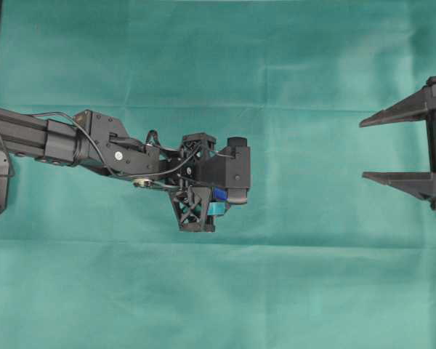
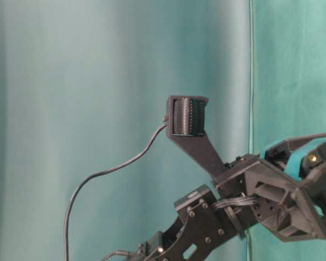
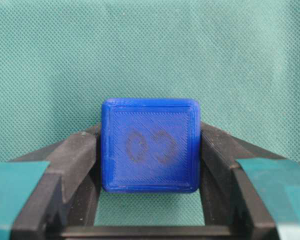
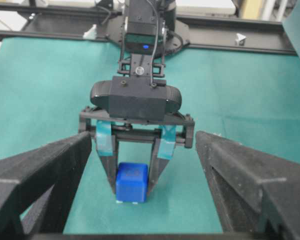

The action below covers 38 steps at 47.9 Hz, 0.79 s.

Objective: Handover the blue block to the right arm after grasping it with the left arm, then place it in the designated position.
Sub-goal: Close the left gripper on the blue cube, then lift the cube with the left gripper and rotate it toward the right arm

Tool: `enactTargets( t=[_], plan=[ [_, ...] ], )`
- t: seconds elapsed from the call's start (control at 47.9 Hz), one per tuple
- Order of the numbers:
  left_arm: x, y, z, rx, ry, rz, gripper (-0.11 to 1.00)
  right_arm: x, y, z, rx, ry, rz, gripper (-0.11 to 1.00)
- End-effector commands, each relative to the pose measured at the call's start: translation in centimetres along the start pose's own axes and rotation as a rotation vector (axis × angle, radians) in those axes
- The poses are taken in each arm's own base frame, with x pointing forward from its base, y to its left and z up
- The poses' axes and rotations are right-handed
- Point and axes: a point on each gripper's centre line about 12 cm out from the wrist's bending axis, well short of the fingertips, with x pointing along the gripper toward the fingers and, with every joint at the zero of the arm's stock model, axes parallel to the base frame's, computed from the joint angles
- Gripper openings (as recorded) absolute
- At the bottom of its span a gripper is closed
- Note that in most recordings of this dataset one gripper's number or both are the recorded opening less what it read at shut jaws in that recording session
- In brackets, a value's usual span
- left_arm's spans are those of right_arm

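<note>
Left claw taking hold of the blue block on the green table

The green cloth-covered table (image 1: 291, 87) is carrying everything here; over it the left arm (image 1: 94, 142) is reaching toward the middle while the right arm's claw (image 1: 403, 149) is waiting well apart at the right edge, its all-black fingers spread wide and empty, probably kept clear until the handover. The left claw (image 4: 131, 172) is pointing down with its fingers pressing both sides of the blue block (image 3: 150, 145), which is sitting low against the cloth between them, seemingly not lifted yet. The grip is centred, presumably leaving the block's faces free for the other claw.
</note>
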Motion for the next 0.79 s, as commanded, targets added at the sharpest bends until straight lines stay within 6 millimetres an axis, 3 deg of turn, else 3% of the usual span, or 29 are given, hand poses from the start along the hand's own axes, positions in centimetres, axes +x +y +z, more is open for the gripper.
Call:
enactTargets(
  t=[0.0,0.167,0.313,0.773],
  plan=[
    [-0.7,0.1,0.9,0.000,-0.032,0.002,0.46,0.2,0.0,0.7,-0.003,-0.015,0.000,0.93],
    [-0.9,0.1,0.8,-0.004,-0.026,0.001,0.46,0.2,0.0,0.6,-0.003,-0.014,0.000,0.93],
    [-2.3,0.0,1.7,-0.003,-0.035,0.001,0.46,0.2,0.0,0.7,-0.003,-0.015,0.000,0.93],
    [-12.5,0.1,6.4,-0.005,-0.175,0.002,0.46,0.2,0.0,0.7,-0.003,-0.014,0.000,0.93]
  ],
)
